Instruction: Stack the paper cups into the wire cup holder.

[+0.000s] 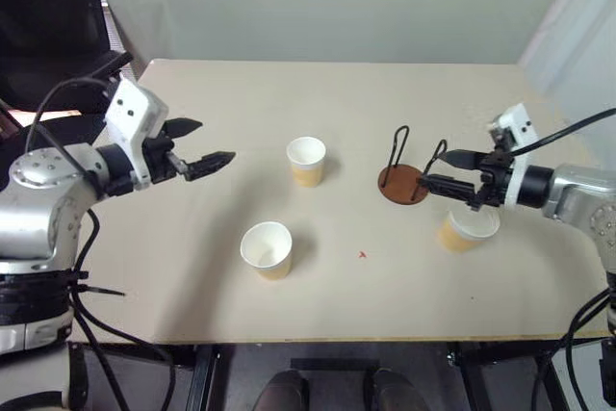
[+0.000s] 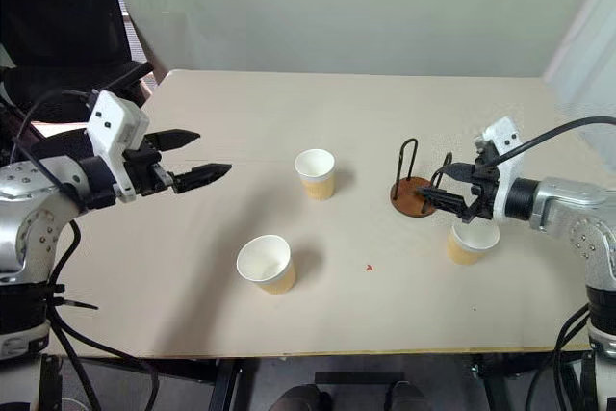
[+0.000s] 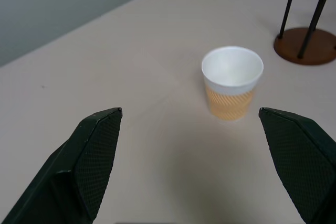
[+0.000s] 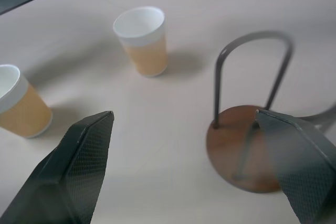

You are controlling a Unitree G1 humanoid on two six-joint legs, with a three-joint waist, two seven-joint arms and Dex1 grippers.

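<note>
No readable text, labels, brands or nos. anywhere. Paper cups (image 3: 232,88) carry just faint diagonal stripes on the tan wall, no print or logo. Counter (image 1: 289,122) bare of writing; one tiny red mark (image 1: 362,255) at approx 5 o'clock from the middle cup, too small to read as a sign or letter. Wire cup holder (image 4: 247,150) base plain, no stamp.
</note>
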